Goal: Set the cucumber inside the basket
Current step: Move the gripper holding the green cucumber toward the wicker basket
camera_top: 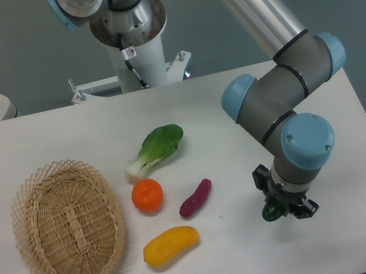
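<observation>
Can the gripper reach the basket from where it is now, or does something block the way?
Probably yes. The gripper is on the right, holding the cucumber; the basket lies open on the left. The low vegetables between them, like the eggplant, can be passed over.

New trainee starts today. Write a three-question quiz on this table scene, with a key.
1. True or false: the basket already holds the cucumber.
2. Which lies nearest the basket: (a) purple piece, (b) yellow vegetable, (c) bok choy?
3. Where is the gripper relative to the vegetables?

Key: 1. False; the basket is empty, something dark green shows at the gripper. 2. b. 3. Right of them, far from the basket.
</observation>
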